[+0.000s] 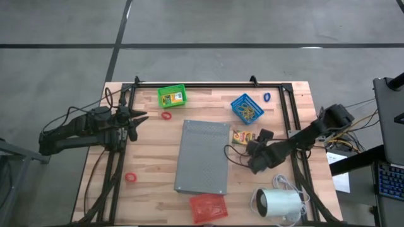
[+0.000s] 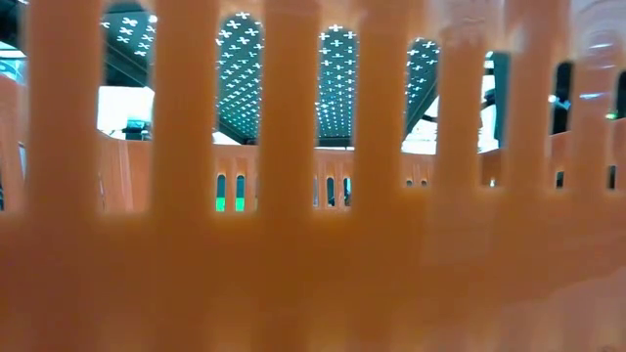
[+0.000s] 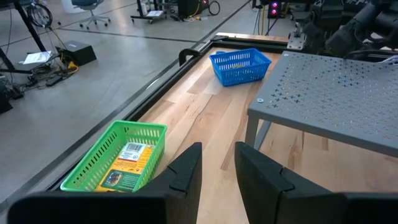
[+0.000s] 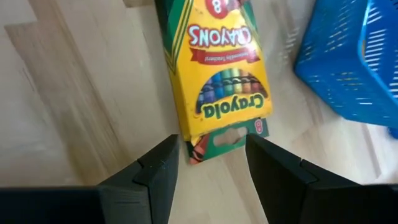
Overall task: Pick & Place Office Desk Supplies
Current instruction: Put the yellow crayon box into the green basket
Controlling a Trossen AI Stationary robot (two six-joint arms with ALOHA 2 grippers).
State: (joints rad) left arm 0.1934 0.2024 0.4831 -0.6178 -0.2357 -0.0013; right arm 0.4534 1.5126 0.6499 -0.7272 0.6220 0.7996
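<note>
Wooden table (image 1: pixel 151 164) on grey concrete floor (image 1: pixel 57 25).

A yellow crayon box (image 4: pixel 219 74) with green and red print lies on the pale wooden counter (image 1: pixel 151 157), near a blue basket (image 1: pixel 247 108), a green basket (image 1: pixel 172 96) and a grey perforated slab (image 1: pixel 203 156).

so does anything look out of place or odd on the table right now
Mostly the low view: an orange slotted basket wall fills it, hiding the table. On the wooden table, a small red rubber ring and another lie loose outside the baskets, and a yellow crayon box lies beside the grey perforated slab.
</note>
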